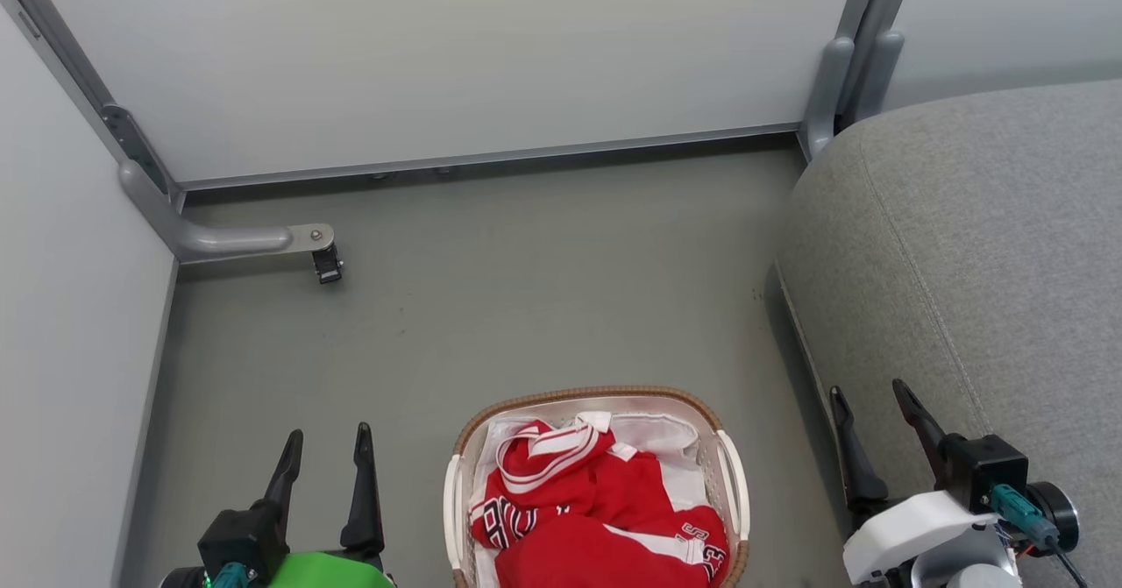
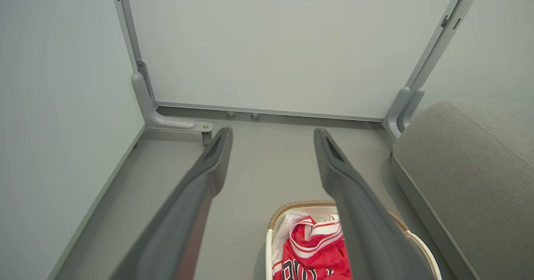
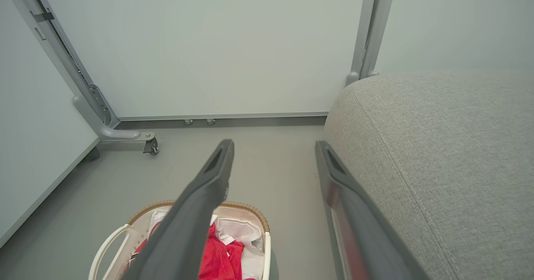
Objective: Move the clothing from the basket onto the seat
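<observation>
Head view: red clothing with white striped trim lies crumpled in the oval basket, perforated white plastic under a brown woven rim, near centre on the smooth grey floor. Left gripper is spread and empty at its left. Right gripper is spread too, beside the rounded grey fabric seat.

Left wrist view: long dark fingers splayed, nothing between.

Right wrist view: fingers parted, a stitched seam running down the seat.

Bright, even, diffuse light with no glare. A soft shadow lies on the floor right of the basket, along the seat. Head view sharp. Wrist views: frame lines bow at the edges; fingers beside the basket slightly soft.
</observation>
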### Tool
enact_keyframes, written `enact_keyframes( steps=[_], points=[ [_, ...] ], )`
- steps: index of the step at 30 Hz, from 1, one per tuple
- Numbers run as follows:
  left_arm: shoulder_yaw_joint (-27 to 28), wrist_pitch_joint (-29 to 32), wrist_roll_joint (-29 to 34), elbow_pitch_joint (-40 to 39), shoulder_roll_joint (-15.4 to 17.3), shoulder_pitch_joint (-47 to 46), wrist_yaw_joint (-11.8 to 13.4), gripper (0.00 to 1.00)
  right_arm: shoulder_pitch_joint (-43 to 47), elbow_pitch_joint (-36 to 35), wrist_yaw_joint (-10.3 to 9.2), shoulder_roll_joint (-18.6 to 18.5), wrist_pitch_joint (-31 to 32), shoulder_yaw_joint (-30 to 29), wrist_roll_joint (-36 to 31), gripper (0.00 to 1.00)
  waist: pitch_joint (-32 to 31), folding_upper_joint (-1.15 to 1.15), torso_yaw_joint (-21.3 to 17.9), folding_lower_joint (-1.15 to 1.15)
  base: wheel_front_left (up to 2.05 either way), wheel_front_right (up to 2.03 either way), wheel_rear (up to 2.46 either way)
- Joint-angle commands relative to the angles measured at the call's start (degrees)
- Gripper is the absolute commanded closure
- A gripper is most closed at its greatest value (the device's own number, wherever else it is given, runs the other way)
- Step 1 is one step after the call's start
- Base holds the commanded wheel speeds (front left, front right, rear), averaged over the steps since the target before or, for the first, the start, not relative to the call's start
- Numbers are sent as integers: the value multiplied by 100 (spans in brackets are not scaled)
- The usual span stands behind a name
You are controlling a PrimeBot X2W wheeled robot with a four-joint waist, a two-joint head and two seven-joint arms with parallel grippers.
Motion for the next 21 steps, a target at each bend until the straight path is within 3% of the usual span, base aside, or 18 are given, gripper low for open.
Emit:
enact_keyframes(
  steps=[1,10,21],
  points=[
    [-6,-22,-46,-11,36,-44,37,0,-57,-38,-2,-32,-30,-23,-6,0,97,0,-6,0,0,0,0],
    [-105,-21,80,-47,36,-561,-48,0,-484,-230,-2,-31,-30,-182,-46,0,940,0,-68,0,0,0,0],
    [-666,-15,496,486,34,-2119,-270,0,-1529,-463,-3,-30,-29,-423,28,0,2644,0,-382,0,0,0,0]
  ],
)
